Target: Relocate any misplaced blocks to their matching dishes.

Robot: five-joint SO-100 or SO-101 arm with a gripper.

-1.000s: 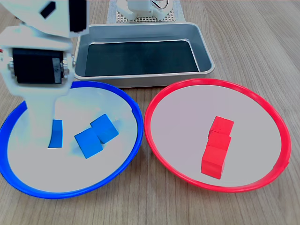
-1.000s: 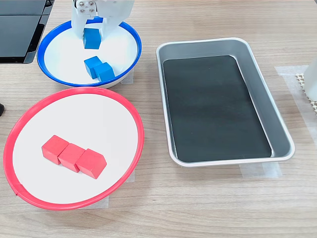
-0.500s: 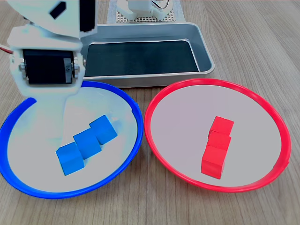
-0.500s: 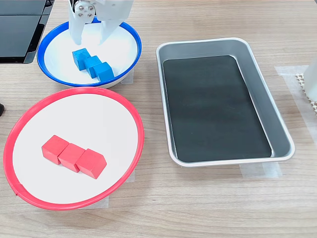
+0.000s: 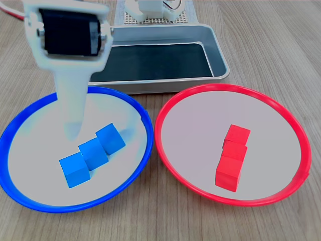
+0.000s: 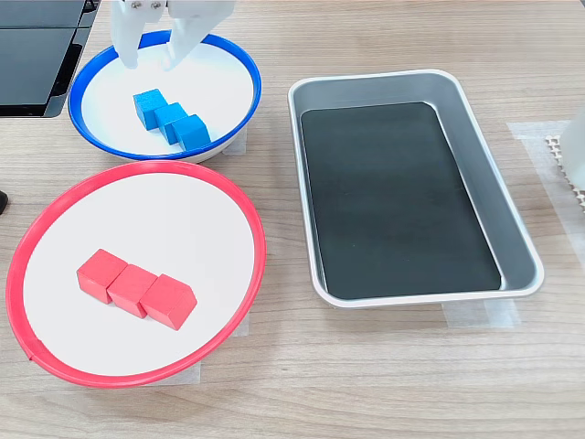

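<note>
In the first exterior view, three blue cubes lie touching in a diagonal row on the blue-rimmed plate. One white finger hangs just above the row, touching none. Three red cubes sit lined up on the red-rimmed plate.

In the second exterior view, the gripper hovers over the blue-rimmed plate's far edge, jaws spread apart and empty, with the blue cubes below them. The metal tray stands at the second exterior view's right.

Matt painted-looking small blue cubes; brushed-metal rectangular tray with matt dark bottom; matt wood-grain tabletop; smooth white plastic gripper.
</note>
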